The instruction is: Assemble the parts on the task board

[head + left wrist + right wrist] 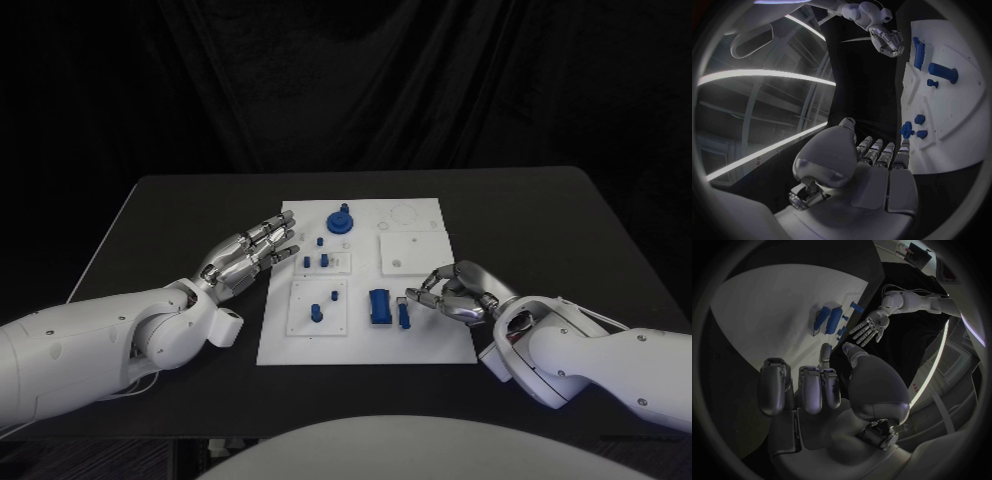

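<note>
The white task board (427, 342) lies mid-table with several blue parts on it. A round knobbed part (342, 220) stands at its far end, and small pegs (320, 262) sit near the left edge. A thick blue cylinder (379, 305) and a slim blue bar (404, 314) lie toward the near right. My right hand (453, 292) hovers at the board's right edge, its fingers curled in just beside the slim bar, with nothing in them. My left hand (253, 251) is flat, its fingers spread, at the board's left edge beside the small pegs.
Black table (577, 230) surrounds the board, with free room on both sides and a dark curtain behind. The right wrist view shows the board (767, 305), several blue parts (829, 320) and my left hand (870, 327). The left wrist view shows my right hand (886, 39).
</note>
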